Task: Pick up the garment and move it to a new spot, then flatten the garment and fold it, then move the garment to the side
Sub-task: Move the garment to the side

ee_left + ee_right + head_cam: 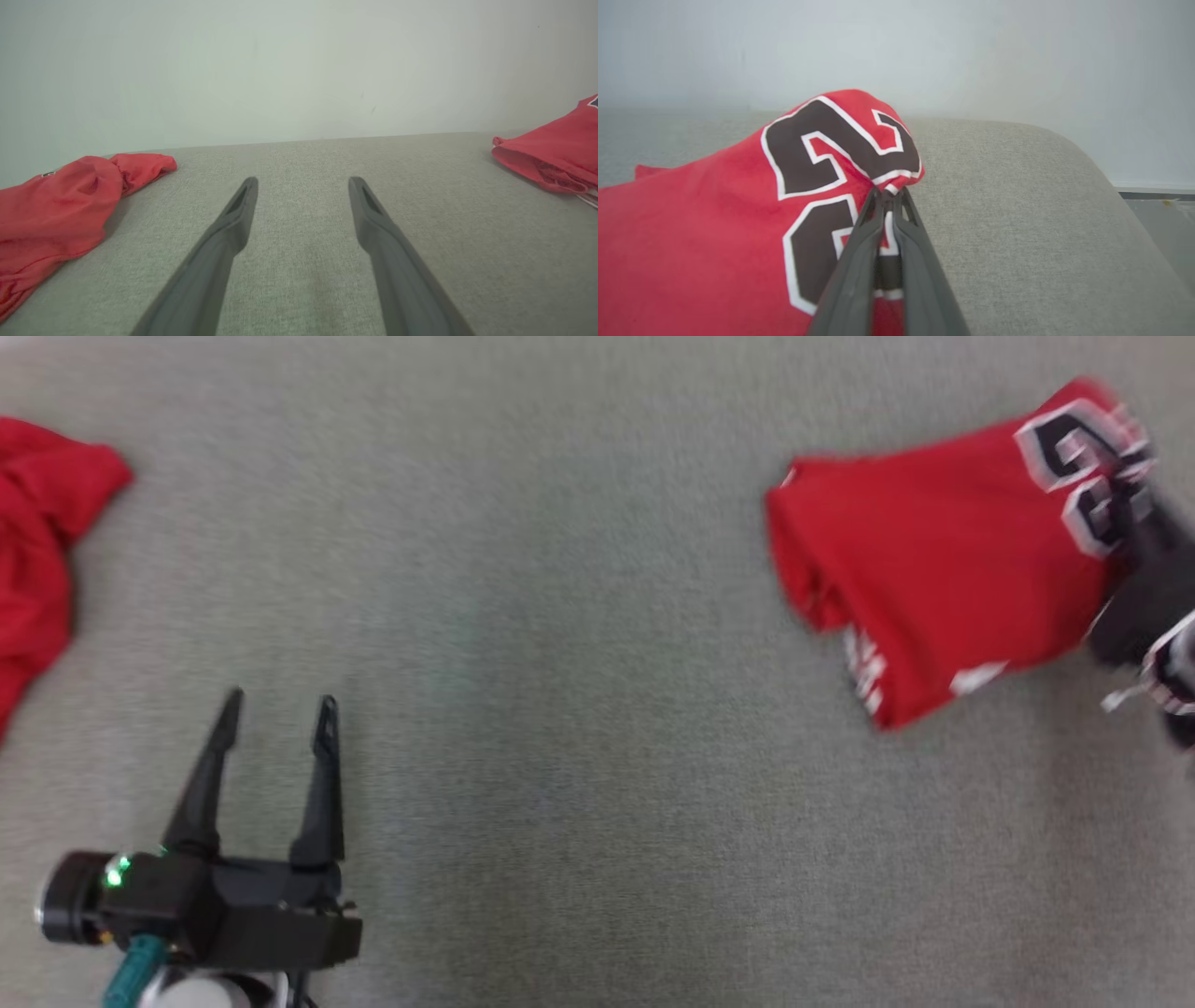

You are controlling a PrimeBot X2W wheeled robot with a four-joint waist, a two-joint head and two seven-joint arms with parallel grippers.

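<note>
Now the right claw (888, 192) pinches the edge of the folded jersey (934, 569), upper right in the head view; the left claw (280, 700) idles spread. Best to drag low and slow, keeping the folds stacked.

The soft grey top (560, 728) was wide and flat. A folded red shirt (934, 560) with big black numbers lay on it, far off on the right. Another red cloth (37, 551), all bunched up, lay on the left. The two were well apart.
</note>
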